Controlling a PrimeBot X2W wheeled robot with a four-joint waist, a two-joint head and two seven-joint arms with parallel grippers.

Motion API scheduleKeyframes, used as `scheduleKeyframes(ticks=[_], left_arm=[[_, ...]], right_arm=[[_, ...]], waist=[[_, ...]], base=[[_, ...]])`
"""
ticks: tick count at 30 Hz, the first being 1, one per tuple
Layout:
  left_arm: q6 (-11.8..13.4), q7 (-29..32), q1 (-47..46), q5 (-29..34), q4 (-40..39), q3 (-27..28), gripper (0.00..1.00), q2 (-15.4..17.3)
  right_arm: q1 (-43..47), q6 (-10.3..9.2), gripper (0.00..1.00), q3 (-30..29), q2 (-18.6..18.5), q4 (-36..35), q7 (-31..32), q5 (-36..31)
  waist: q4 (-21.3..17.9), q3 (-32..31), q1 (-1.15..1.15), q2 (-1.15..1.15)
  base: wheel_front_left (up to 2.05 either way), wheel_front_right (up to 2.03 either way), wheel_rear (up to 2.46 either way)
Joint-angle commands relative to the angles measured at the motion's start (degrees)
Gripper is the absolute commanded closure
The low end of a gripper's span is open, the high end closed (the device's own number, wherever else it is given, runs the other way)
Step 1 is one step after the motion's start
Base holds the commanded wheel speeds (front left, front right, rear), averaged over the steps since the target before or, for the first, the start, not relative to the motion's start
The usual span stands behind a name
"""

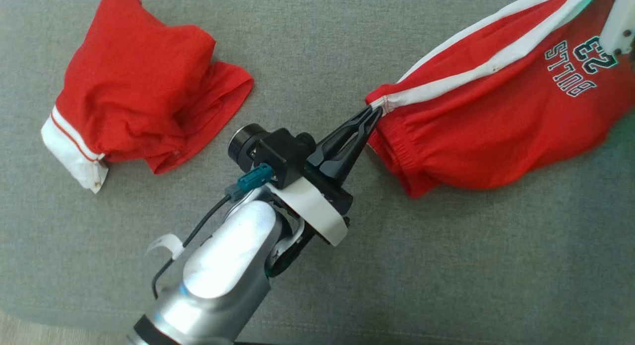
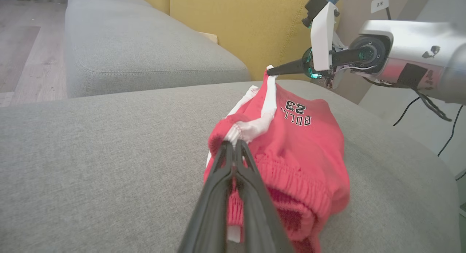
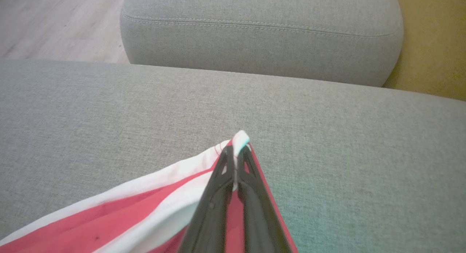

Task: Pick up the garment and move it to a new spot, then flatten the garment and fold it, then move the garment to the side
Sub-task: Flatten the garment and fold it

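One seat: wide grey fabric sofa seat (image 1: 446, 265), flat, carries everything; 2nd grey cushion (image 3: 262, 34) + yellow backrest (image 2: 236, 27) beyond it.
Task item: red shorts (image 1: 496, 116) w/ white side stripe (image 1: 496, 62) and dark "BULLS 23" print, on R part of seat, strung btwn both grippers. Bulk sags onto seat in L wrist view, R end raised.
Other cloth: crumpled red garment (image 1: 139, 92) w/ white hem, on L part of seat, well apart from shorts, untouched.
L arm: silver L forearm (image 1: 223, 265) reaching up-right from bottom edge.
L gripper (image 1: 374, 114): fingers together, clamped on shorts' corner where stripe meets elastic waistband (image 2: 291, 180).
R gripper (image 3: 235, 151): fingers together, clamped on stripe's far end, white tip poking past them.
Step (judged): prob. carrying/spreading; fold not begun.
Risk 1: both pinches sit on thin edges. A harder pull apart could slip cloth out of one, and shorts would drop bunched.
Risk 2: tension runs along stripe only, so lower layers may stay rumpled when laid down.
Risk 3: going L-ward could land shorts on other garment.
Hidden: head view's edge cuts off shorts' R end.
Hidden: no. of layers in each pinch, can't tell.
Hidden: other garment's type unclear, too crumpled.
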Motion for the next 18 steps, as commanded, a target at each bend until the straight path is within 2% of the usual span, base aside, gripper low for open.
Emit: scheduleKeyframes(ticks=[1,2,3,4,12,18], left_arm=[[-0.2,-0.4,-1.6,0.2,-1.4,1.8,1.00,0.1],[-0.2,-0.4,-1.7,0.0,-0.9,1.8,1.00,0.1],[-0.3,-0.4,-1.8,-0.1,-0.4,1.9,0.55,0.1],[-0.3,-0.4,-1.9,-0.1,-0.1,2.0,0.00,0.1],[0.0,-0.4,-1.9,0.5,1.0,3.8,0.00,0.0],[0.8,-0.4,-0.3,1.3,0.1,6.6,0.00,0.0]], right_arm=[[-2.1,0.41,0.00,0.6,0.1,-1.5,-1.5,0.2],[-2.5,0.41,0.00,0.5,0.3,-0.8,-2.5,0.4],[-2.8,0.41,0.00,0.7,0.5,-0.4,-3.5,0.3],[-3.2,0.41,0.00,1.2,0.5,0.0,-4.5,0.3],[-4.3,0.41,0.00,1.4,0.5,3.1,-13.7,2.5],[-1.0,0.41,0.00,2.0,0.9,1.2,-21.2,6.2]], waist=[[0.0,0.1,0.00,0.00],[0.0,0.2,0.00,0.00],[-0.1,0.3,0.00,0.00],[-0.2,0.3,0.00,0.00],[-1.8,-1.6,0.00,0.00],[-4.0,-5.4,0.00,0.00]], base=[[0.00,0.00,0.00],[0.00,0.00,0.00],[0.00,0.00,0.00],[0.00,0.00,0.00],[0.00,0.00,0.00],[0.00,0.00,0.00]])
